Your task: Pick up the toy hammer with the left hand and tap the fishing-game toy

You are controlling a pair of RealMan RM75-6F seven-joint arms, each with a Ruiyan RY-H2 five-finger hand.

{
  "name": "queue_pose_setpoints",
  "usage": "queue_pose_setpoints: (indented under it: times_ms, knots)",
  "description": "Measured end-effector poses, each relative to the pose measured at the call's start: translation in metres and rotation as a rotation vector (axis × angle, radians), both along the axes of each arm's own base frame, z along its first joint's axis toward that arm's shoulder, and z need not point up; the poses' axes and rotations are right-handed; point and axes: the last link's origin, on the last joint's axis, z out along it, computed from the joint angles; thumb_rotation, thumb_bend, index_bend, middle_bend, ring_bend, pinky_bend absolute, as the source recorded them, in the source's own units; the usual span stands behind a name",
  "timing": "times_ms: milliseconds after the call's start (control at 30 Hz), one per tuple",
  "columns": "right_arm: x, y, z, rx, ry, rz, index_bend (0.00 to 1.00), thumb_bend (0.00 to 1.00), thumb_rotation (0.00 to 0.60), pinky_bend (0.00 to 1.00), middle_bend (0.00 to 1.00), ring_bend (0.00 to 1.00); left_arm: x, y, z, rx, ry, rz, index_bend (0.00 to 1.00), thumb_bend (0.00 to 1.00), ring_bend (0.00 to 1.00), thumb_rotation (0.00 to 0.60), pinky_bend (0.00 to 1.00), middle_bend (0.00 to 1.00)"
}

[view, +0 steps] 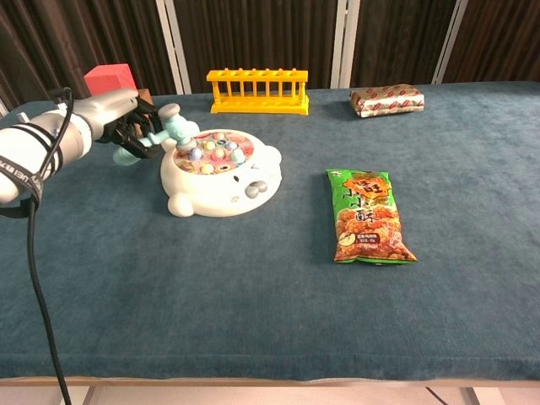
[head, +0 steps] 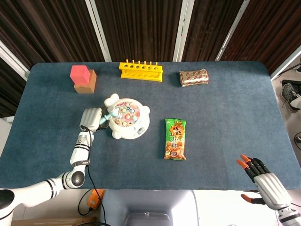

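Note:
The white bear-shaped fishing-game toy (head: 130, 123) (view: 224, 173) sits left of the table's middle, with coloured knobs in its round well. My left hand (head: 91, 118) (view: 126, 126) grips the pale blue toy hammer (head: 110, 114) (view: 173, 126) by its handle, just left of the toy. The hammer head hangs over the toy's left rim; whether it touches is unclear. My right hand (head: 263, 181), with orange fingertips spread and nothing in it, shows only in the head view at the table's near right corner.
A green snack bag (head: 175, 139) (view: 368, 216) lies right of the toy. Along the far edge stand a yellow rack (head: 141, 70) (view: 258, 92), a wrapped packet (head: 194, 77) (view: 386, 99) and a red cube on a brown block (head: 83, 79) (view: 111, 83).

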Motion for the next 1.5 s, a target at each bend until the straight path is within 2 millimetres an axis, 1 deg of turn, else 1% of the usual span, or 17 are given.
queue_pose_setpoints:
  times_ms: [300, 567, 667, 867, 967, 1067, 1267, 1500]
  knots:
    - [0.0, 0.0, 0.002, -0.005, -0.004, 0.0, 0.0, 0.15, 0.6, 0.0, 0.0, 0.0, -0.003, 0.0, -0.005, -0.018, 0.02, 0.005, 0.79, 0.86, 0.89, 0.6, 1.0, 1.0]
    - [0.0, 0.001, 0.003, -0.007, -0.009, 0.002, 0.0, 0.15, 0.6, 0.0, 0.0, 0.0, 0.0, -0.001, -0.008, -0.014, 0.036, -0.019, 0.79, 0.86, 0.89, 0.6, 1.0, 1.0]
    - [0.0, 0.001, 0.003, -0.008, -0.012, 0.003, 0.0, 0.15, 0.6, 0.0, 0.0, 0.0, 0.004, -0.001, -0.005, 0.005, 0.023, -0.033, 0.79, 0.86, 0.89, 0.6, 1.0, 1.0]
    - [0.001, 0.002, 0.005, -0.007, -0.021, 0.007, 0.0, 0.15, 0.6, 0.0, 0.0, 0.0, 0.025, -0.003, -0.003, 0.024, -0.047, -0.073, 0.79, 0.86, 0.89, 0.6, 1.0, 1.0]
    - [0.001, 0.003, 0.007, -0.009, -0.03, 0.01, 0.0, 0.15, 0.6, 0.0, 0.0, 0.0, 0.031, -0.004, -0.006, 0.014, -0.046, -0.078, 0.79, 0.86, 0.89, 0.6, 1.0, 1.0]
    - [0.001, 0.004, 0.008, -0.009, -0.035, 0.014, 0.0, 0.15, 0.6, 0.0, 0.0, 0.0, 0.033, -0.006, -0.014, -0.001, -0.028, -0.072, 0.79, 0.86, 0.89, 0.6, 1.0, 1.0]
    - [0.0, 0.006, 0.011, -0.013, -0.039, 0.015, 0.0, 0.15, 0.6, 0.0, 0.0, 0.0, 0.03, -0.006, -0.026, -0.029, 0.0, -0.04, 0.79, 0.86, 0.89, 0.6, 1.0, 1.0]
    - [0.0, 0.005, 0.011, -0.014, -0.038, 0.014, 0.0, 0.15, 0.6, 0.0, 0.0, 0.0, 0.027, -0.005, -0.032, -0.04, 0.024, -0.035, 0.79, 0.86, 0.89, 0.6, 1.0, 1.0]
